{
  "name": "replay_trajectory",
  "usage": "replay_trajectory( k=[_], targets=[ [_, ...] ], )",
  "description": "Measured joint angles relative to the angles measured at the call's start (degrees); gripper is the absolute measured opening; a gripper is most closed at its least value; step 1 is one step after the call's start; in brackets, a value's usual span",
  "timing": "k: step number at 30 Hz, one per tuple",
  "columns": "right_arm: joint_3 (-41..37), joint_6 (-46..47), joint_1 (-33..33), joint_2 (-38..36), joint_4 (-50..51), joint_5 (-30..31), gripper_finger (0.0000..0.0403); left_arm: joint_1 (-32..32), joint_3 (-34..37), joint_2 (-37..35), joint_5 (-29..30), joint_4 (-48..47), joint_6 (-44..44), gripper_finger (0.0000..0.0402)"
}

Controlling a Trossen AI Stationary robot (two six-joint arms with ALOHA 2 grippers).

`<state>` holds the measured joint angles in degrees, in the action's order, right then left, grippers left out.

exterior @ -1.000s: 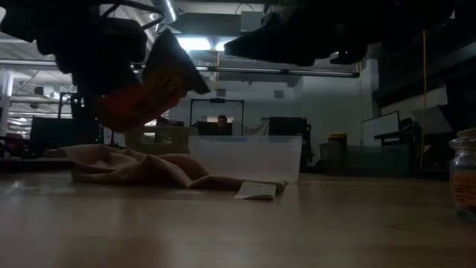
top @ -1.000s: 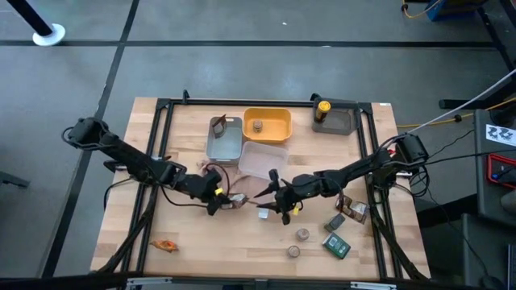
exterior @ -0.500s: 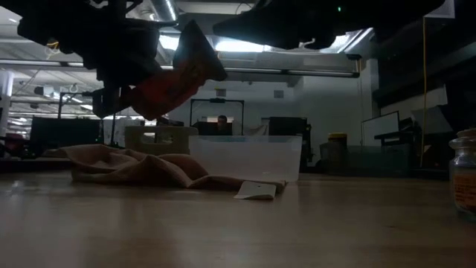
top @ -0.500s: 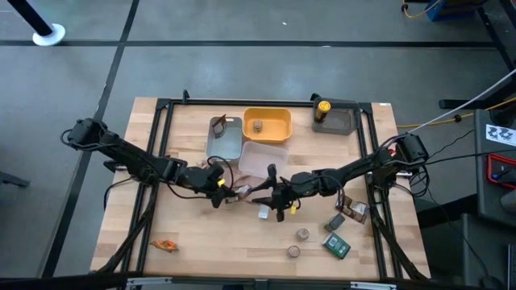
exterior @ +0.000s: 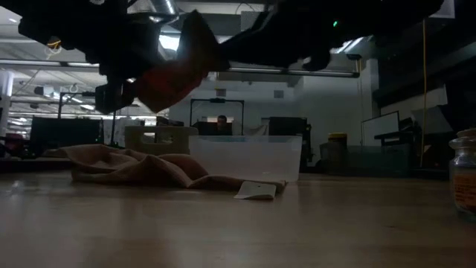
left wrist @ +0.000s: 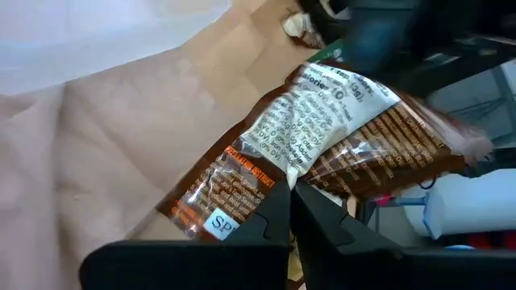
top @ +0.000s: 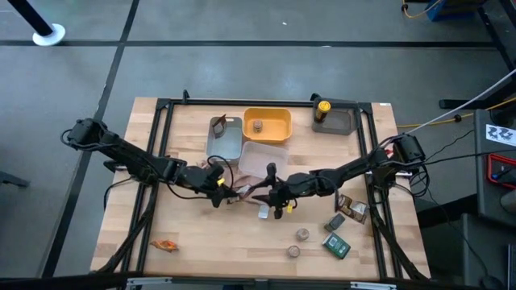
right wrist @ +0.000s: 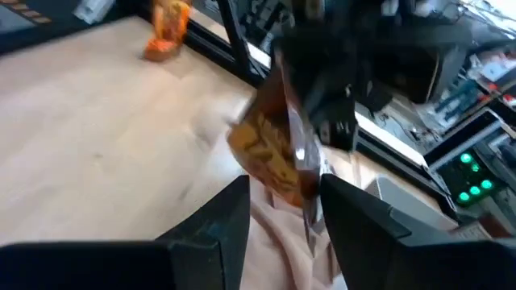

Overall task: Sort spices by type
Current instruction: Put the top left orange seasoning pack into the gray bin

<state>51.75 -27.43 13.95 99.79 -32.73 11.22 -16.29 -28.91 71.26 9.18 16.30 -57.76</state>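
Your left end effector (top: 216,192) is clamped fully shut on one edge of a brown foil spice packet (left wrist: 322,137), holding it in the air just above the beige cloth (top: 242,192) at mid-bench. I judge it is held out like this for a handover. Your right end effector (top: 270,197), just beside it at its 3 o'clock, stands partly open with its fingers (right wrist: 218,221) either side of the packet's free edge; I cannot confirm that they touch it.

The high view sets out the sorting layout: a grey tray (top: 224,138), a yellow tray (top: 278,122) holding one tan jar (top: 257,126), a clear tray (top: 262,159), and the yellow-capped bottle (top: 322,107) in a dark tray toward 1 o'clock. Unsorted items lie toward 4 and 5 o'clock: two tan jars (top: 302,234), two dark boxes (top: 336,246) and a brown packet (top: 355,210). An orange packet (top: 164,244) lies alone toward 7 o'clock.

Only the left wrist view shows the packet's printed label and exactly where the left fingers (left wrist: 278,217) pinch it. Only the low view confirms the packet hangs well clear of the bench (exterior: 223,231).
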Motion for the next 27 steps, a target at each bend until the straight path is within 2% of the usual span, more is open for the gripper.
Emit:
replay_trajectory(
  k=[6,14,27],
  targets=[
    [-0.02,0.01,-1.07,0.65,-1.79,0.17,0.0154,0.00,-0.02,0.00,0.00,-0.77,0.46,0.0000],
    [-0.02,0.21,-1.61,0.65,-3.25,-3.29,0.0150,0.00,-0.02,0.00,0.01,-0.73,1.33,0.0000],
    [-0.02,0.49,-1.63,0.91,-3.61,-4.80,0.0038,0.00,-0.02,0.00,-0.02,-0.71,1.25,0.0000]
  ],
)
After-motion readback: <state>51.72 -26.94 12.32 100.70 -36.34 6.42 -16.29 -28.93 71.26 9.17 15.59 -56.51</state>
